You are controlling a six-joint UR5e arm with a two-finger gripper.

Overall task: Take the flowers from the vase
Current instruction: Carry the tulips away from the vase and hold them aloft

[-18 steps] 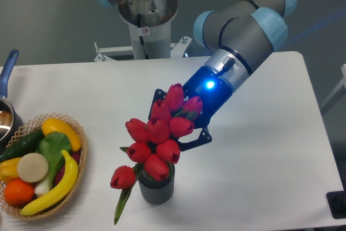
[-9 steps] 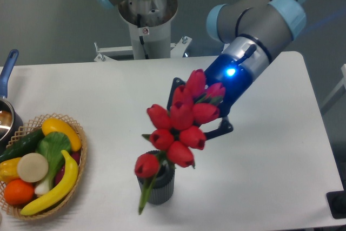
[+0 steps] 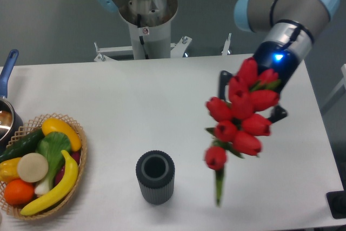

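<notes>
The flowers (image 3: pixel 241 114) have left the vase (image 3: pixel 155 177): a second ago the stems already hung outside its mouth, half a second ago the bunch was passing in front of it, and it now hangs in the air to the right of the vase and well apart from it, stems pointing down above the table (image 3: pixel 108 101). The vase stands upright with its mouth open and vacant. The gripper (image 3: pixel 251 98) is closed on the bunch, though its fingers are mostly hidden behind the red buds. The basket (image 3: pixel 81 160) at the left has not moved. Judged from this, the extraction is complete and only a secure hold remains
</notes>
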